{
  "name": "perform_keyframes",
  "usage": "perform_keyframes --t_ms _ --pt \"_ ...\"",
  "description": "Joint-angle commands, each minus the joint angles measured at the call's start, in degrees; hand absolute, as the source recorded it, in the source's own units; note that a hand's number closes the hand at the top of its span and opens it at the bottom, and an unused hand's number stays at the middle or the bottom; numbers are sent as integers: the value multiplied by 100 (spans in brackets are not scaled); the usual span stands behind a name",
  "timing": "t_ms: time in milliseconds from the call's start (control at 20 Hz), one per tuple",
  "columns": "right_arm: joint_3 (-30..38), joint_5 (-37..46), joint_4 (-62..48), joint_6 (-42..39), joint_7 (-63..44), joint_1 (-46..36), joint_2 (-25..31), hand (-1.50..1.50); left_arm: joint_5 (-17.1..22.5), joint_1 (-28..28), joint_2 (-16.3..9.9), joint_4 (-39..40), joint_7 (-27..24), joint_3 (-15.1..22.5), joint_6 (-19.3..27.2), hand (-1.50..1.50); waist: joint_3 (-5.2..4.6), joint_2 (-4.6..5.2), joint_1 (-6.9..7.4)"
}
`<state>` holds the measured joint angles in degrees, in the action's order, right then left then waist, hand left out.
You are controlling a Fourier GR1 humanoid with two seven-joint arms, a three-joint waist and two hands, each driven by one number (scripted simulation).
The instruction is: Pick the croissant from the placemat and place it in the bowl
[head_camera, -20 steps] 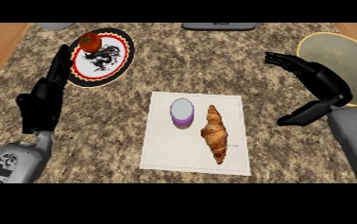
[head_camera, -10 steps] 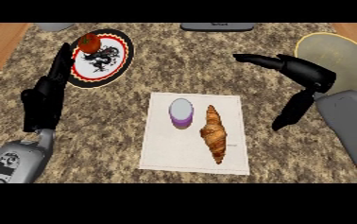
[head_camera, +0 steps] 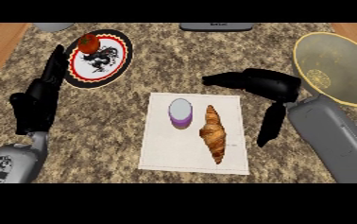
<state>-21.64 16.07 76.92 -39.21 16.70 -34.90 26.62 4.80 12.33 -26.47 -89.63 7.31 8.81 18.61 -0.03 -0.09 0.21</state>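
I have the right hand spread wide, holding nothing, fingers pointing left and thumb hanging down, just right of the placemat. It sits there because the croissant lies lengthwise on the mat's right half, an easy drop from above. The purple cup stands just beside the croissant, so I approach from the right. The bowl is at the far right, near this hand. The left hand rests at the left edge, fingers straight, beside the plate.

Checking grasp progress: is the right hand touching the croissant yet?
Apart. The head view shows bare placemat between the right hand and the croissant.
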Motion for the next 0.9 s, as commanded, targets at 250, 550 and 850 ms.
perform_keyframes --t_ms 250,550,850 --pt "-406 1052 -113 -204 -559 -161 -296 -150 -256 498 369 600 -6 -110 -147 0 1 22 -20" --pt "-747 1901 -386 433 -361 566 -688 -150 -441 227 514 162 118 -219 -174 0 4 13 -1" --pt "-415 2249 -789 192 -226 322 -1062 -150 -774 -251 680 -344 86 -232 -344 0 3 7 13"
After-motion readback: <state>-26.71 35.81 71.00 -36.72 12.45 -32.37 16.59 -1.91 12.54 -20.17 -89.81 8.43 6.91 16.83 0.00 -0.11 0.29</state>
